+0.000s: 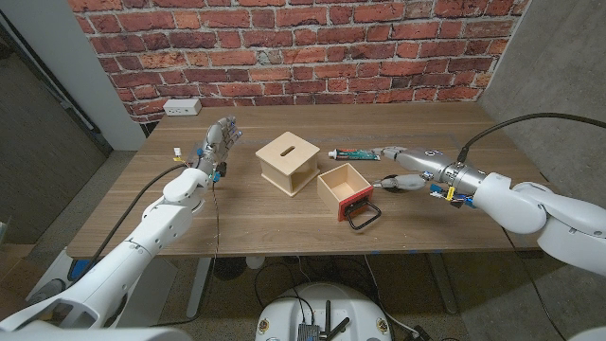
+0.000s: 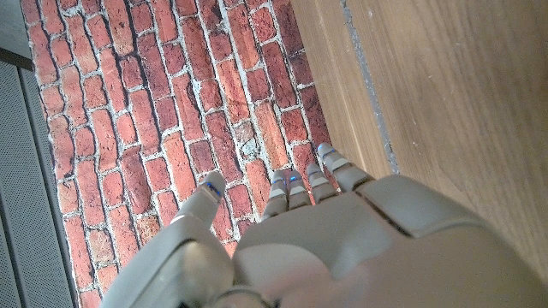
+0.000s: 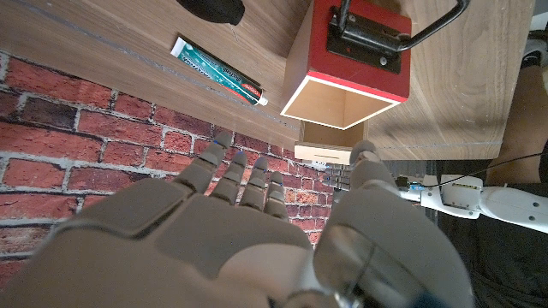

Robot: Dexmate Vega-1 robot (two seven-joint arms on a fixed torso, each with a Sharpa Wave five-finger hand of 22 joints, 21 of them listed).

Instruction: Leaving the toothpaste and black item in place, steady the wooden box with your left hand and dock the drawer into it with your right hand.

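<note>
The pale wooden box (image 1: 289,161), with a slot in its top, stands mid-table. Just to its right the drawer (image 1: 344,188) lies separate on the table, its red front and black wire handle (image 1: 365,218) turned toward the near edge. The toothpaste (image 1: 358,153) lies behind the drawer. My right hand (image 1: 409,166) hovers open to the right of the drawer, fingers spread and touching nothing. In the right wrist view the drawer (image 3: 342,77), the toothpaste (image 3: 218,73) and the black item (image 3: 214,7) lie beyond its fingers. My left hand (image 1: 216,144) is raised and open, left of the box and clear of it.
A white power strip (image 1: 180,107) sits at the table's back left against the brick wall (image 1: 303,47). Bare wooden table (image 1: 284,223) stretches in front of the box and drawer. My left hand (image 2: 342,248) faces the brick wall and the table's back edge.
</note>
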